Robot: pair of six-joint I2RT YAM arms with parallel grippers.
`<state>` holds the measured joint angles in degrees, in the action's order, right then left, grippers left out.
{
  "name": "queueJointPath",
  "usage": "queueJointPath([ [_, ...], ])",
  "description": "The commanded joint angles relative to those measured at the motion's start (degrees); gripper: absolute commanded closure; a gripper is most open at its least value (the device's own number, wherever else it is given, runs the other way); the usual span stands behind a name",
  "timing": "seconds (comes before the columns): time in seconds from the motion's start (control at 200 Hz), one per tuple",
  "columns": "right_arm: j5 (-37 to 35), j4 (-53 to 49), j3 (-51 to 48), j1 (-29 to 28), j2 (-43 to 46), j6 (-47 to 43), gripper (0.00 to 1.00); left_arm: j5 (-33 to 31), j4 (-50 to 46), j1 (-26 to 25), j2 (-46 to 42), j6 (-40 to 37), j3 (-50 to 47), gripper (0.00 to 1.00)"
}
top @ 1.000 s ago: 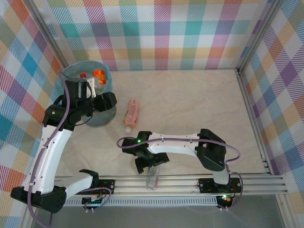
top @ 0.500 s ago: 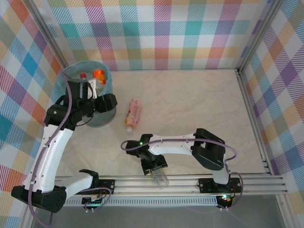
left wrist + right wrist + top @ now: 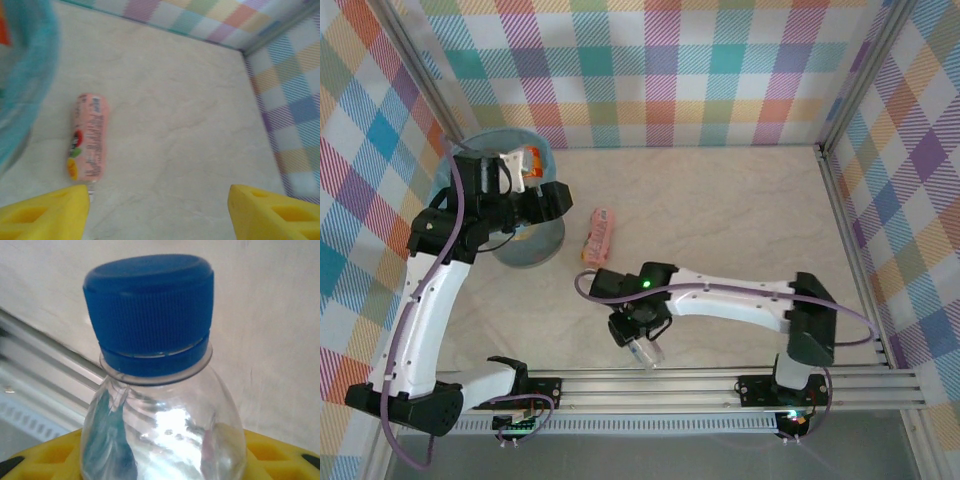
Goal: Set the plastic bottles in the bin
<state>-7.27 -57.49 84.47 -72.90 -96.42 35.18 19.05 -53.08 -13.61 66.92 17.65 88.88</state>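
1. Top external: the right pincer [image 3: 638, 336] is clamped on a clear bottle [image 3: 647, 352] close to the near edge of the counter [image 3: 720, 210].
   - The bin [image 3: 525, 252] lies up and to the left of that pincer, well apart from it. The carry has to go that way.
   - A pink bottle [image 3: 598, 237] lies on the counter between the two, just beside the bin. Its long axis runs near to far, slightly tilted.
   - An orange bottle [image 3: 529, 158] is already inside the bin.
   - The left arm [image 3: 425, 300] reaches over the bin's mouth. I judge it to be the one thing in the way of a drop from the right side.

2. Left wrist: the left pincer [image 3: 160, 200] has its yellow fingers [image 3: 45, 215] spread wide apart with nothing between them.
   - The pink bottle [image 3: 89, 137] lies ahead of the gap and off to its left, flat on the counter. Its length runs up and down the view.
   - The bin's blue bag [image 3: 30, 75] is at the bottle's left.
   - This arm looks the nearer one to the pink bottle.

3. Right wrist: the clear bottle [image 3: 160, 435] sits between the yellow fingers [image 3: 280, 452], gripped high on its body, with its shoulder rising above them.
   - Its blue cap [image 3: 150, 315] points back toward the wrist camera.
   - A metal rail [image 3: 45, 370] runs past on the left and bare counter on the right — nothing touches the bottle but the pincer.
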Motion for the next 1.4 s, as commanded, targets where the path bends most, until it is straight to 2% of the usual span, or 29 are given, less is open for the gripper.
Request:
queueJointPath([
  [0.0, -6.95, 6.76, 1.76, 0.86, 6.69, -14.03, 0.47, 14.65, 3.99, 0.51, 1.51, -0.77, 1.59, 0.26],
  [0.12, -6.71, 17.38, -1.08, 4.36, 13.8, -19.76, 0.47, 24.05, 7.77, 0.51, 1.9, 0.13, 1.77, 0.25],
  [0.275, -2.69, 30.09, -3.98, 9.13, 20.71, -22.96, 0.48, 32.75, 10.57, 0.16, 1.71, -0.51, 2.0, 0.23],
  [0.37, 0.87, 33.9, -3.45, 11.29, 22.16, -23.89, 0.47, 36.66, 11.9, -0.72, 2.11, -0.15, 2.43, 0.24],
  [0.5, 5.82, 33.87, -0.74, 12.43, 21.5, -24.86, 0.47, 36.83, 14.94, -3.54, 1.55, 0.99, 1.75, 0.26],
  [0.64, 9.47, 32.59, 1.02, 12.43, 20.23, -24.74, 0.48, 33.65, 14.32, -7.81, 1.21, -1.54, 1.69, 0.27],
  [0.78, 11.0, 32.94, 0.98, 12.38, 20.38, -24.0, 0.48, 31.09, 11.95, -9.5, 1.78, -4.31, 2.13, 0.39],
  [0.99, 9.95, 32.73, 0.9, 12.43, 21.27, -24.1, 0.48, 30.7, 10.54, -9.77, 2.24, -5.87, 2.18, 0.71],
  [1.03, 9.67, 32.71, 0.92, 12.43, 21.37, -24.04, 0.47, 30.55, 10.55, -9.78, 2.13, -5.87, 2.24, 0.73],
  [1.16, 9.11, 32.48, 1.36, 12.39, 21.49, -23.78, 0.47, 29.92, 11.66, -9.86, 1.78, -5.7, 2.25, 0.68],
  [1.23, 9.11, 32.36, 1.7, 12.51, 21.37, -23.67, 0.47, 30.11, 11.77, -10.03, 1.49, -6.24, 2.35, 0.45],
  [1.26, 9.2, 32.36, 1.76, 12.51, 21.45, -23.62, 0.47, 30.03, 11.77, -10.04, 1.44, -6.56, 2.35, 0.4],
  [1.31, 9.44, 32.36, 1.84, 12.52, 21.45, -23.6, 0.47, 29.82, 11.77, -10.09, 1.29, -6.66, 2.4, 0.39],
  [1.395, 9.6, 32.46, 1.94, 12.47, 21.6, -23.49, 0.48, 30.05, 11.77, -10.21, 1.39, -6.75, 2.39, 0.44],
])
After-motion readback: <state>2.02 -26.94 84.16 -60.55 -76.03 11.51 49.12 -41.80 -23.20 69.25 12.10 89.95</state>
